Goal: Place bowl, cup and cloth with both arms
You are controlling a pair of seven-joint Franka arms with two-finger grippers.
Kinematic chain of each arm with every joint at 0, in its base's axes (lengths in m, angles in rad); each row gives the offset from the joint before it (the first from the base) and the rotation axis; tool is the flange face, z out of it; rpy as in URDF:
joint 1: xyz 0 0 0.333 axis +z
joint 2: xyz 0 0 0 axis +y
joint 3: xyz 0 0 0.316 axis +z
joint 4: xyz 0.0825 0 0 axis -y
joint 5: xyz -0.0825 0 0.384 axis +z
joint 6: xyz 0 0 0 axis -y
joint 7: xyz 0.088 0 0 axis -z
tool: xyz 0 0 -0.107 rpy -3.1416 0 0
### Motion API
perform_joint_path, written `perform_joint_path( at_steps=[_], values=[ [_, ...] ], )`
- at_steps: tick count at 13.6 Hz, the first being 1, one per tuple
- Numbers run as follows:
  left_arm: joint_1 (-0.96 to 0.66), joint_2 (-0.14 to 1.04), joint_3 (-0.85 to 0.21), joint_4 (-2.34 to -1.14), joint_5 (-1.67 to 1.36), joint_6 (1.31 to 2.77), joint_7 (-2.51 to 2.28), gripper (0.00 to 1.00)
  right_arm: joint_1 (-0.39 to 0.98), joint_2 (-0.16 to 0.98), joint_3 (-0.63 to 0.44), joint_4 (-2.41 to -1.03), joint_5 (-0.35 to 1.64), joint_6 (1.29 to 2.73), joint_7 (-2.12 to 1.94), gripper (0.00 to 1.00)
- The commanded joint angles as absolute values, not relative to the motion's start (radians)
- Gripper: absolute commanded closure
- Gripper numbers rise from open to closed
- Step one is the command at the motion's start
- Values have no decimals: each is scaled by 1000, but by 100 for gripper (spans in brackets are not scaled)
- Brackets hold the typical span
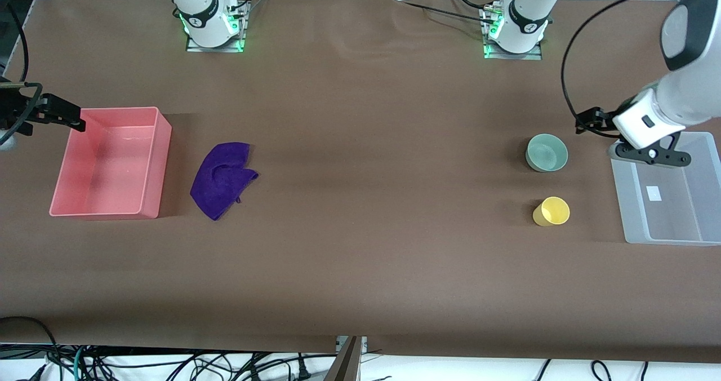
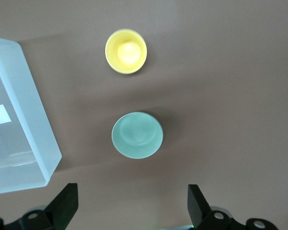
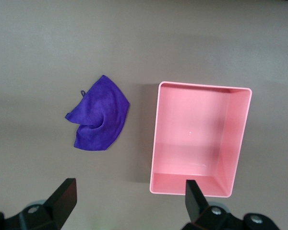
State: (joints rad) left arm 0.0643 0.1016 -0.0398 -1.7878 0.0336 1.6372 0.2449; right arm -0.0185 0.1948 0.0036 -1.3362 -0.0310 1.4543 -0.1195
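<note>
The pale green bowl (image 1: 546,152) stands upright on the brown table toward the left arm's end. The yellow cup (image 1: 551,211) stands nearer to the front camera than the bowl. The purple cloth (image 1: 222,179) lies crumpled toward the right arm's end, beside a pink bin. My left gripper (image 1: 588,120) hangs in the air between the bowl and a clear bin, open and empty. In the left wrist view the left gripper (image 2: 132,203) is open, with the bowl (image 2: 137,134) and cup (image 2: 126,51) in sight. My right gripper (image 1: 70,117) is open and empty over the pink bin's outer edge. In the right wrist view the right gripper (image 3: 129,199) is open, with the cloth (image 3: 100,114) in sight.
An empty pink bin (image 1: 159,167) sits at the right arm's end and also shows in the right wrist view (image 3: 204,85). An empty clear plastic bin (image 1: 625,200) sits at the left arm's end and also shows in the left wrist view (image 2: 38,129). Bare brown table lies between the cloth and the bowl.
</note>
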Motion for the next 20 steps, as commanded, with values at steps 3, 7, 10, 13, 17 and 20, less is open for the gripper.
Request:
perform_joint_path(
  at_steps=[3, 7, 10, 13, 17, 20],
  values=[
    [115, 138, -40, -1949, 49, 1822, 504, 0, -17, 178, 8, -1389, -46, 1434, -129, 0],
    [138, 138, -40, -2259, 55, 2267, 603, 0, -12, 176, 23, -1508, -43, 1436, -132, 0],
    [181, 231, -40, -2341, 55, 2518, 731, 1, -12, 178, 80, -1745, -41, 1692, -88, 0],
    [204, 316, -43, -2345, 55, 2592, 753, 45, -12, 179, 115, -1964, -41, 1972, -38, 0],
    [204, 328, -43, -2338, 54, 2592, 753, 100, -9, 209, 120, -2158, -38, 2253, -26, 0],
    [202, 304, -43, -2332, 54, 2582, 755, 100, 3, 274, 126, -2210, -37, 2429, -26, 0]
  ],
)
